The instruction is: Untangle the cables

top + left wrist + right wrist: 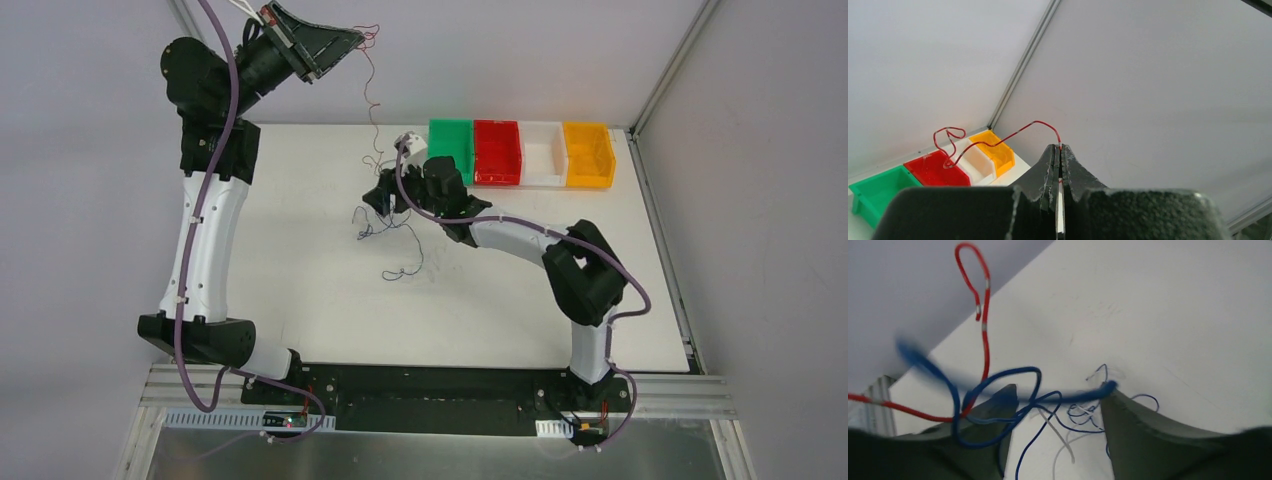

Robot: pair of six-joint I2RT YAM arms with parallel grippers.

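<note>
Centre frame, the blue cables (398,238) are lying tangled on the table (300,260) — the right gripper (385,200), fingers apart, is straddling loose strands. The red cable (368,90) is stretching toward upper left, where the left gripper (352,42) is pinching its end — jaws pressed together.

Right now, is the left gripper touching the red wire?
Touching. The left wrist view shows the left gripper shut, with the red wire coming out from between its closed fingertips.
</note>
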